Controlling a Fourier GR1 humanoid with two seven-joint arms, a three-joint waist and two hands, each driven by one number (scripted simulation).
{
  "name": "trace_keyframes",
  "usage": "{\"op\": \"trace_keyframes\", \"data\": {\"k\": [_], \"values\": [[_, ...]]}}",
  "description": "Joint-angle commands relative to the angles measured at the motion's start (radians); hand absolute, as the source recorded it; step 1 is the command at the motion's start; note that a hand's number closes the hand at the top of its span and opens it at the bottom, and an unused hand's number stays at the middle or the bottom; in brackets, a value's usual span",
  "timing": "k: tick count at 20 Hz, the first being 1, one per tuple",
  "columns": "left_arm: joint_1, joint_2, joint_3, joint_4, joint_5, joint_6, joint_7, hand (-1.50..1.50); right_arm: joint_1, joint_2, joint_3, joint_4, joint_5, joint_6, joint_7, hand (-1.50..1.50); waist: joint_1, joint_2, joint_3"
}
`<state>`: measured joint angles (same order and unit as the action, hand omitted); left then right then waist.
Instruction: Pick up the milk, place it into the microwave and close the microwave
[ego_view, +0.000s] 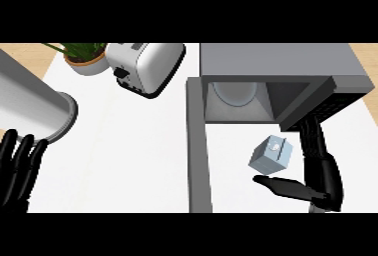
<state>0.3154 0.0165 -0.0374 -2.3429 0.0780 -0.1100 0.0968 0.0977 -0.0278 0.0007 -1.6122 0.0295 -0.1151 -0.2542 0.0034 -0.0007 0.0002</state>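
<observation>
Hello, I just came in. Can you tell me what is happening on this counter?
The robot's right hand is at the milk carton on the white counter, fingers straight beside it and thumb below; the carton is not yet gripped. The carton stands just before the microwave, whose door is swung wide open, a glass turntable showing inside. The left hand rests open at the left edge. A toaster and a potted plant stand behind.
</observation>
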Motion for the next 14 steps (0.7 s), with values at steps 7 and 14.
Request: {"op": "trace_keyframes", "data": {"k": [7, 14], "values": [[-0.006, -0.005, 0.03, 0.029, 0.01, -0.026, -0.014, -1.5, -0.018, -0.009, -0.074, 0.312, -0.037, 0.057, -0.261, -1.5, 0.0, 0.001, 0.0], [-0.011, -0.01, 0.013, -0.012, -0.021, 0.001, 0.004, -1.5, -0.156, -0.034, -0.153, 0.625, -0.079, 0.121, -0.443, -1.5, 0.004, 0.002, 0.001]]}}
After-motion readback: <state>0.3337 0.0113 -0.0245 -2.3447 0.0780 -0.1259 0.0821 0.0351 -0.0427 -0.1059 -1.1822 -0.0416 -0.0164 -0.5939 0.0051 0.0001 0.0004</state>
